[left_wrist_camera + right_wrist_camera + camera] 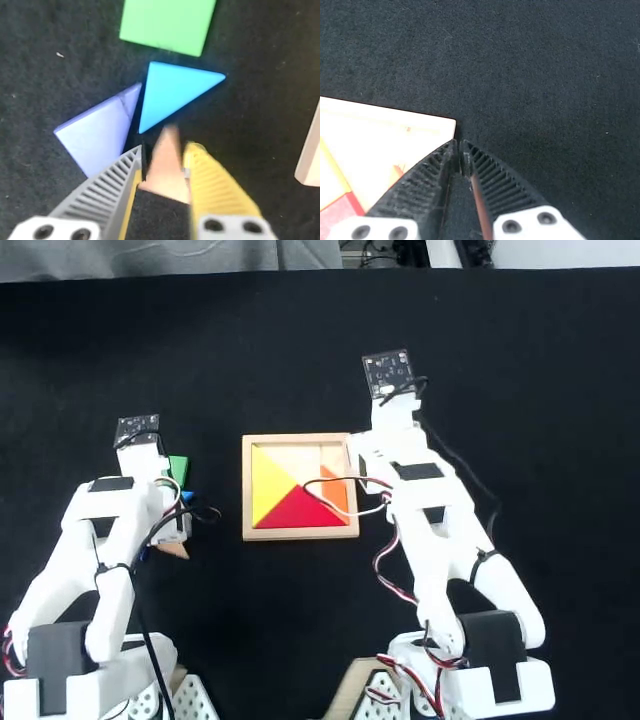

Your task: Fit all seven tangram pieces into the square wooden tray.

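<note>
The square wooden tray (300, 532) lies mid-table and holds a yellow triangle (268, 488), a red triangle (305, 510) and an orange piece (338, 495). My left gripper (165, 146) is part open around a tan wooden piece (167, 162) just above the cloth. In front of it lie a blue triangle (172, 92), a lavender triangle (100, 132) and a green square (167, 22). The same green square (178, 468) peeks out beside the left arm. My right gripper (459, 146) is shut with nothing in it, hanging over the tray's corner (437, 127).
Black cloth (540, 390) covers the whole table. The right arm (420, 490) stretches along the tray's right side. A pale edge (310, 155) shows to one side in the left wrist view. Both arm bases stand at the near table edge.
</note>
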You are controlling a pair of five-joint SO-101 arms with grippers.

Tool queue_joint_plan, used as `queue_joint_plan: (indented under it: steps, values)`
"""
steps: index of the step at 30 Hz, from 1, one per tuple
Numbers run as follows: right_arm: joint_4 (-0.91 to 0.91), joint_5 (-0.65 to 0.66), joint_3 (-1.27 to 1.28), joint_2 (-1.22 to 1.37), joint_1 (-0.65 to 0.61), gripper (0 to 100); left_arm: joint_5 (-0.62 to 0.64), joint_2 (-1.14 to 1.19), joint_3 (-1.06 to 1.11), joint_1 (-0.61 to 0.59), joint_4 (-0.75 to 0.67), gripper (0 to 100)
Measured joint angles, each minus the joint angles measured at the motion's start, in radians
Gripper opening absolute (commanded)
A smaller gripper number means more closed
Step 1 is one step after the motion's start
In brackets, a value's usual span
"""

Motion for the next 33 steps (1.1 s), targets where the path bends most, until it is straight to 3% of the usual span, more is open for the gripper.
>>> queue_joint_plan:
  steps: [9,12,15,19,28,33]
  values:
    - [0.000,0.000,0.000,0.000,0.000,1.5,0.000,0.000,0.000,0.002,0.000,14]
    - [0.000,0.000,0.000,0.000,0.000,1.5,0.000,0.000,-0.003,0.002,0.015,23]
    - [0.000,0.000,0.000,0.000,0.000,1.5,0.029,-0.025,-0.038,-0.009,0.143,28]
    - [0.000,0.000,0.000,0.000,0.000,1.5,0.097,-0.071,-0.041,-0.061,0.206,28]
    - [0.000,0.000,0.000,0.000,0.000,1.5,0.044,-0.081,-0.002,-0.064,0.219,29]
    - [0.000,0.000,0.000,0.000,0.000,1.5,0.046,0.023,-0.015,-0.026,0.222,28]
